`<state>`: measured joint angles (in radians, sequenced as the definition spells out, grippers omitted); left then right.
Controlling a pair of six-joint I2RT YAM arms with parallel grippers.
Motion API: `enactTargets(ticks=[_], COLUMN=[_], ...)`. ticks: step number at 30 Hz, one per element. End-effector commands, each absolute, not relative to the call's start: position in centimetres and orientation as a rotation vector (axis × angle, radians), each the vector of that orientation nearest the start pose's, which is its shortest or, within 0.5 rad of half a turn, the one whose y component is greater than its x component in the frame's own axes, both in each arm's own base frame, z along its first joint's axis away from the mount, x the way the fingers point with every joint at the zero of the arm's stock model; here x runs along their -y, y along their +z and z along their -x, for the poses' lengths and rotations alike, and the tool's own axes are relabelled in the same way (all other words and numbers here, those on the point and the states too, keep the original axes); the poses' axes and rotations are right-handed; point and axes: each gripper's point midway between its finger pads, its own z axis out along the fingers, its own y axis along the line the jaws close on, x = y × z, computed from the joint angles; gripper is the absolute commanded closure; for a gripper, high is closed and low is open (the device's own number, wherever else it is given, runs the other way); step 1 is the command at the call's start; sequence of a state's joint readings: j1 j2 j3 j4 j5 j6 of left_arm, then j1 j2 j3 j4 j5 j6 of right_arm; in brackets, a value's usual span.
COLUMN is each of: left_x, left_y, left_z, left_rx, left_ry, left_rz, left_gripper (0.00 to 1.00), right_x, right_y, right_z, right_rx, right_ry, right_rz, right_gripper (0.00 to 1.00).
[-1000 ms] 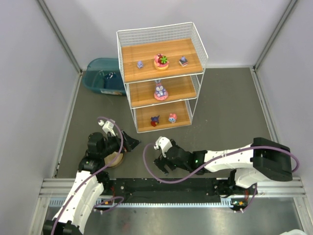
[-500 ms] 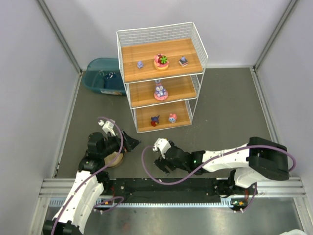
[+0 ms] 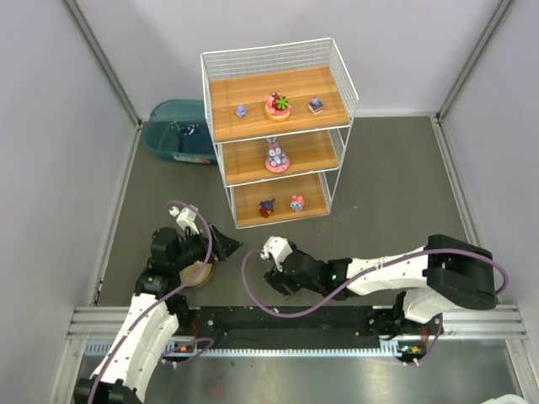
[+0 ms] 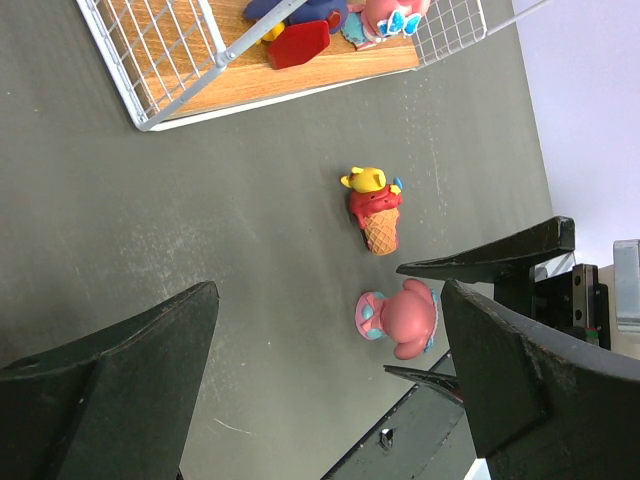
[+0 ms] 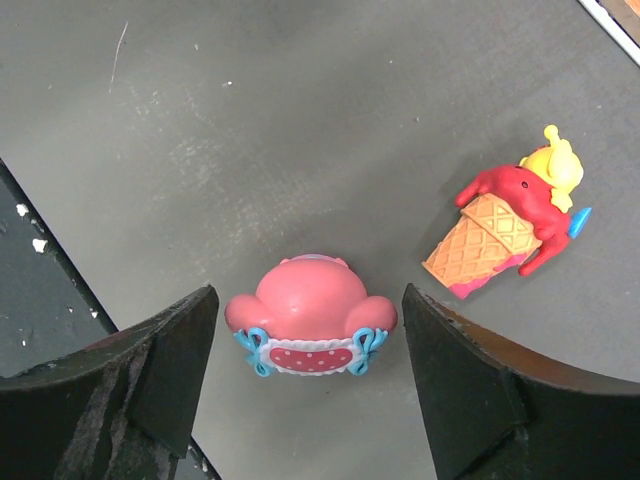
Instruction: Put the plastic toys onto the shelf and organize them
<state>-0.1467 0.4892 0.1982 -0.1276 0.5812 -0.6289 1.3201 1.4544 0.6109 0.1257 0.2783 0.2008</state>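
Pink toy (image 5: 312,320) lies on the table (image 3: 387,185) beside ice-cream toy (image 5: 500,235), both short of the shelf (image 3: 253,93) | your right gripper (image 5: 312,385) has jaws wide, straddling it, probably for a pick; left gripper (image 4: 320,390) jaws apart too, holding nothing

Lab robot test cell: dark grey worktop (image 3: 396,177) boxed in by plain white panels (image 3: 50,143), aluminium rail (image 3: 295,324) along the near edge carrying both arm bases.

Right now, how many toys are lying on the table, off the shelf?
2: a pink figurine inside the open right end effector, and an ice-cream cone toy beside it. Others may be hidden from view.
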Motion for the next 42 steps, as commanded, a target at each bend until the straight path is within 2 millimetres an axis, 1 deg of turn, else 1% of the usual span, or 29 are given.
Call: enactTargets(ticks=[1, 6, 10, 17, 27, 32, 35, 36, 37, 39, 42], left_x=[14.6, 14.7, 14.7, 14.7, 14.7, 14.7, 14.7, 14.7, 14.7, 14.7, 14.7], left_y=[12.0, 12.1, 12.1, 12.1, 11.9, 11.9, 11.9, 11.9, 11.9, 12.0, 12.0], left_z=[-20.2, -20.2, -20.2, -20.2, -20.2, -20.1, -20.1, -20.1, -20.1, -20.1, -20.1], left_rx=[-2.034, -2.034, -2.033, -2.035, -2.037, -2.037, -2.038, -2.038, -2.038, -2.037, -2.038], left_ry=[-1.049, -1.051, -1.051, -1.055, -1.053, -1.056, -1.057, -1.057, -1.058, -1.059, -1.062], left_rz=[0.078, 0.079, 0.078, 0.081, 0.077, 0.077, 0.079, 0.079, 0.077, 0.083, 0.087], left_gripper=[0.01, 0.01, 0.01, 0.01, 0.01, 0.01, 0.01, 0.01, 0.01, 0.01, 0.01], right_x=[-35.4, -35.3, -35.2, -35.1, -34.9, -35.1, -35.0, -35.0, -35.0, -35.0, -35.0], right_y=[6.0, 5.9, 6.0, 6.0, 6.0, 6.4, 6.4, 6.5, 6.5, 6.5, 6.9], right_z=[-12.7, -12.7, -12.7, -12.6, -12.7, -12.9, -13.0, -13.1, -13.1, -13.3, -13.5], right_rx=[-1.968, -1.972, -1.972, -1.978, -1.981, -1.967, -1.960, -1.959, -1.957, -1.952, -1.937], right_ry=[0.541, 0.538, 0.543, 0.542, 0.540, 0.551, 0.547, 0.547, 0.545, 0.537, 0.540], right_rz=[1.084, 1.086, 1.082, 1.080, 1.066, 1.040, 1.030, 1.024, 1.025, 1.017, 1.003], right_gripper=[0.29, 0.34, 0.41, 0.47, 0.45, 0.45, 0.36, 0.27, 0.24, 0.18, 0.14])
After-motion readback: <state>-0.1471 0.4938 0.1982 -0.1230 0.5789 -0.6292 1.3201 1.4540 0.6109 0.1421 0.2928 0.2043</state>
